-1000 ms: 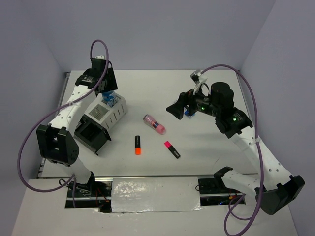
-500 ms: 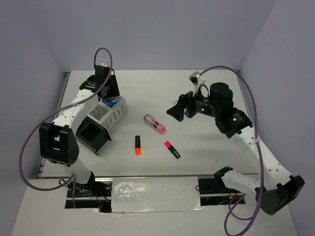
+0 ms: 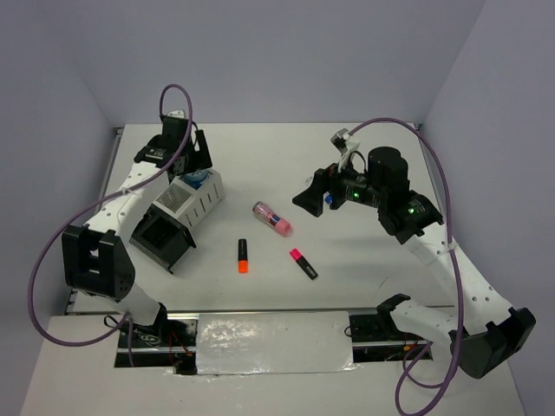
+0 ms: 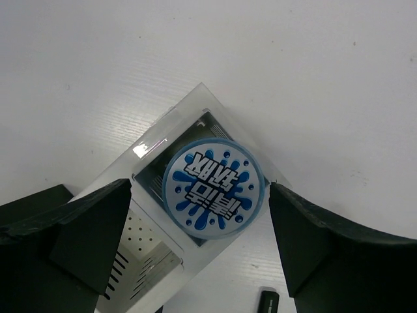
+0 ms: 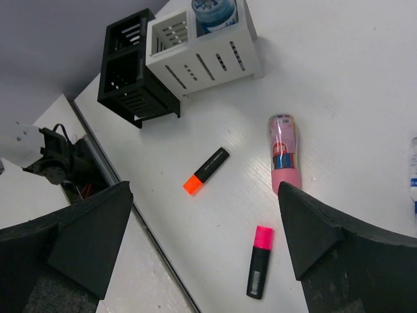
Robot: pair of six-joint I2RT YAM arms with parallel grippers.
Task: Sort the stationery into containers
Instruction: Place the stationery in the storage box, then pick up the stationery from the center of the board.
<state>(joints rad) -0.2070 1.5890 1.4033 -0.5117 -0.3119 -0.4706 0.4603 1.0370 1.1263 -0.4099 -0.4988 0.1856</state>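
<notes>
The left gripper point(image 3: 189, 163) hangs directly over the white organizer point(image 4: 163, 140), its 2 fingers spread wide with nothing between them, and a blue-lidded jar stands upright in the end compartment below, so to my eye that piece is delivered. The black organizer point(image 3: 160, 236) stands touching the white one. Across the table point(image 3: 347, 156) the right gripper point(image 3: 310, 196) hovers high, also gaping and empty, which looks like a vantage for choosing its next pick. Below it lie the pink tube point(image 5: 284, 160), the orange highlighter point(image 5: 206, 171) and the pink highlighter point(image 5: 259, 261), each apart from the others, and what I take for the blue marker point(image 5: 414, 179) shows at the view's edge; all 4 are unsorted
</notes>
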